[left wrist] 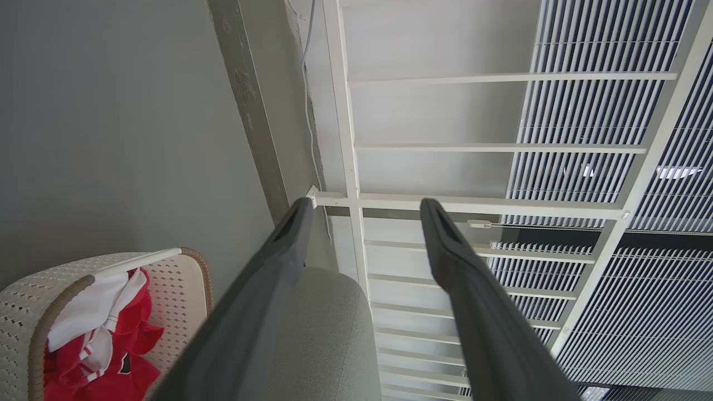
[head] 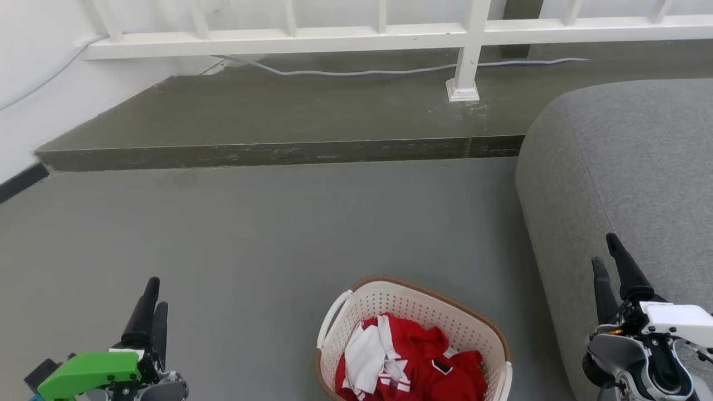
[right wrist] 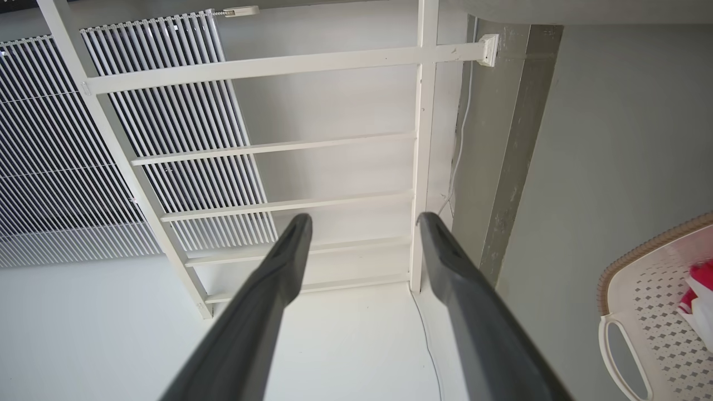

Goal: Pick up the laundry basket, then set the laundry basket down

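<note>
Two sets of fingers (head: 146, 306), laundry basket (head: 423, 312) between

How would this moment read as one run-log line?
phase: before pickup | laundry basket: on floor, red-white clothes inside | left gripper: open, empty | right gripper: open, empty

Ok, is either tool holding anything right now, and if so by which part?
Nothing is held. The left tool and right tool are both open and empty, and the laundry basket stands on the floor between them, untouched.
</note>
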Available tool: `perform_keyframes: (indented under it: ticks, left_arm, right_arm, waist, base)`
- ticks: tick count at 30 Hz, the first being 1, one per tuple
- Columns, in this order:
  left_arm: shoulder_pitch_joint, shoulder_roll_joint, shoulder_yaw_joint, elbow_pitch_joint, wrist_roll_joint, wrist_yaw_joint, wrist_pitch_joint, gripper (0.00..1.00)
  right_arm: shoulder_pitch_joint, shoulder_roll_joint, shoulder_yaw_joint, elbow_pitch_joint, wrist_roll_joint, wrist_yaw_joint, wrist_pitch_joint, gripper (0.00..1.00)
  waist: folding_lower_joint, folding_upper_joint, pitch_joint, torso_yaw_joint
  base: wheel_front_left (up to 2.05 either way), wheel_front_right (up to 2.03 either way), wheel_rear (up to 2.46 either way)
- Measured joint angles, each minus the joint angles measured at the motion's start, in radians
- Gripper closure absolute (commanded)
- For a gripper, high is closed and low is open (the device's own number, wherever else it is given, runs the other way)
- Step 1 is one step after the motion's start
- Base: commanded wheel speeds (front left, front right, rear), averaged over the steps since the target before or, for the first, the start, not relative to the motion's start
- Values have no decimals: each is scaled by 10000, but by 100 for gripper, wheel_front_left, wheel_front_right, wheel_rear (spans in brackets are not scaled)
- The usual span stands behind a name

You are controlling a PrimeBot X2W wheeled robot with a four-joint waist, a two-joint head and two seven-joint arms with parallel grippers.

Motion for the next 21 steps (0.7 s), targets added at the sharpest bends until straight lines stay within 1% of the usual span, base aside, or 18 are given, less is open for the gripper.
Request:
perform_keyframes:
  ticks: [3, 12, 21]
  left_arm:
    - [0, 0, -88, -102, 23, 0, -90, 0]
    - [0, 2, -320, -309, 621, -2, -431, 0]
    - [-2, 121, -631, -470, 1739, -2, -708, 0]
  right_arm:
    - [0, -6, 27, -82, -12, 0, -58, 0]
    - [-3, -56, 295, -387, -382, 0, -242, 0]
    - [-16, -267, 692, -752, -1028, 0, -640, 0]
  waist:
    - [0, 0, 5, -4]
    - [0, 0, 21, -6]
    - [0, 0, 45, -5]
  base:
    - [0, 0, 0]
    - [0, 0, 0]
    - [0, 0, 0]
